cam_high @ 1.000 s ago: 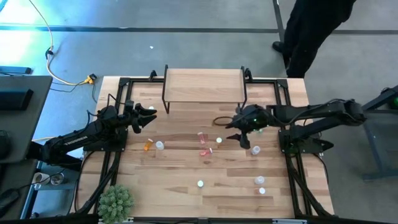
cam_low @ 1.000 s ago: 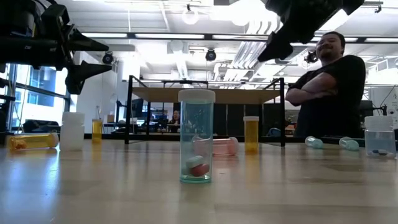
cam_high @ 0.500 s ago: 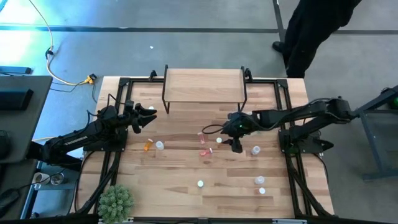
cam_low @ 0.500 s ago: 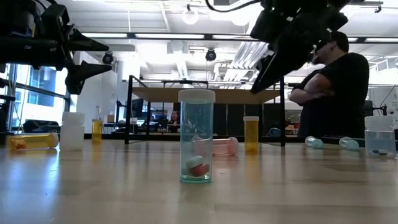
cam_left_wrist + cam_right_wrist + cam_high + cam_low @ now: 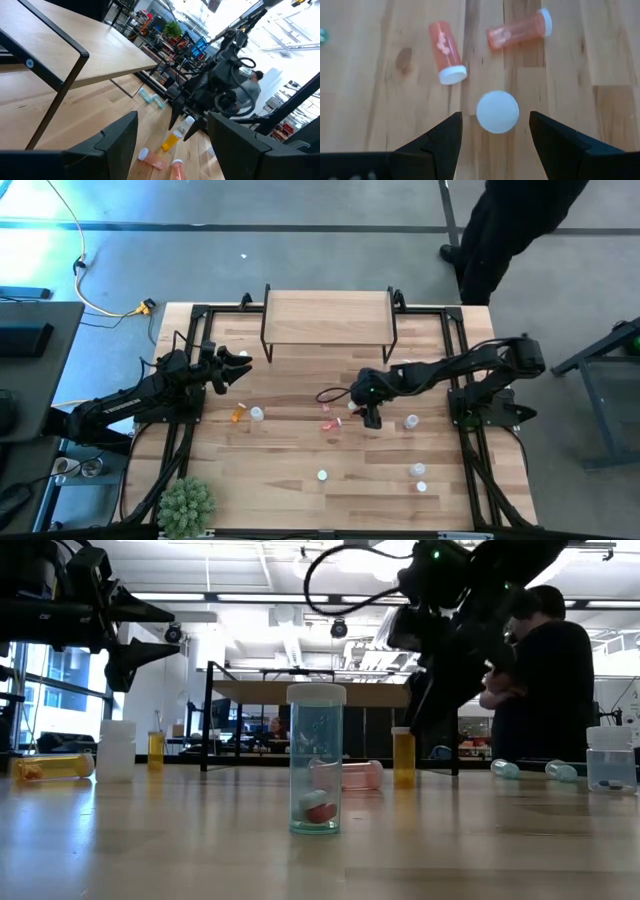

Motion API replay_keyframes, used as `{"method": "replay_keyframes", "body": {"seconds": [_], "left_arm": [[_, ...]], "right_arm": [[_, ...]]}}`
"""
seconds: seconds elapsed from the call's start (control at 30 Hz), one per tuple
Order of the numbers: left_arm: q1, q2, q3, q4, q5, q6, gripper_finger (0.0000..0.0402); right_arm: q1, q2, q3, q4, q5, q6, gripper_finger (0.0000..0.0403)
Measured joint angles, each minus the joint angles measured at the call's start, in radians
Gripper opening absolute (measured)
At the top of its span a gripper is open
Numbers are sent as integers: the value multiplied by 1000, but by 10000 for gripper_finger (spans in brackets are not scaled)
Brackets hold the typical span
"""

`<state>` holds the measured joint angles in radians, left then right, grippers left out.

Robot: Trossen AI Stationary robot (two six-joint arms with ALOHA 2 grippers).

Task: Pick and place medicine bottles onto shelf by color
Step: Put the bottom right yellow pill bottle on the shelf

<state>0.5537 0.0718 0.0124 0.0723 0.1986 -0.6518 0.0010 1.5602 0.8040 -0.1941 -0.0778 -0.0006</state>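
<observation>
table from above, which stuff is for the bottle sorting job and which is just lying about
For the job:
- medicine bottles, scattered over the wood
- shelf, at the far edge, nothing on it
- right hand, open over the pink bottles
- left hand, open, waiting

Just lying about:
- green spiky plant, near corner
- yellow cable, on the floor

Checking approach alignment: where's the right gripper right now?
In the high view the right gripper hangs open over the table's middle, in front of the small light-wood shelf. Its wrist view shows it directly above an upright white-capped bottle, beside two lying pink-red bottles.
</observation>
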Motion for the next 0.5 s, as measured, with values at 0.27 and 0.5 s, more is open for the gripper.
{"method": "replay_keyframes", "body": {"seconds": [0.27, 0.5], "left_arm": [[0, 0, 0, 0, 1, 0, 229], [0, 0, 0, 0, 2, 0, 229]], "right_arm": [[0, 20, 0, 50, 3, 1, 222], [0, 20, 0, 49, 3, 3, 222]]}}
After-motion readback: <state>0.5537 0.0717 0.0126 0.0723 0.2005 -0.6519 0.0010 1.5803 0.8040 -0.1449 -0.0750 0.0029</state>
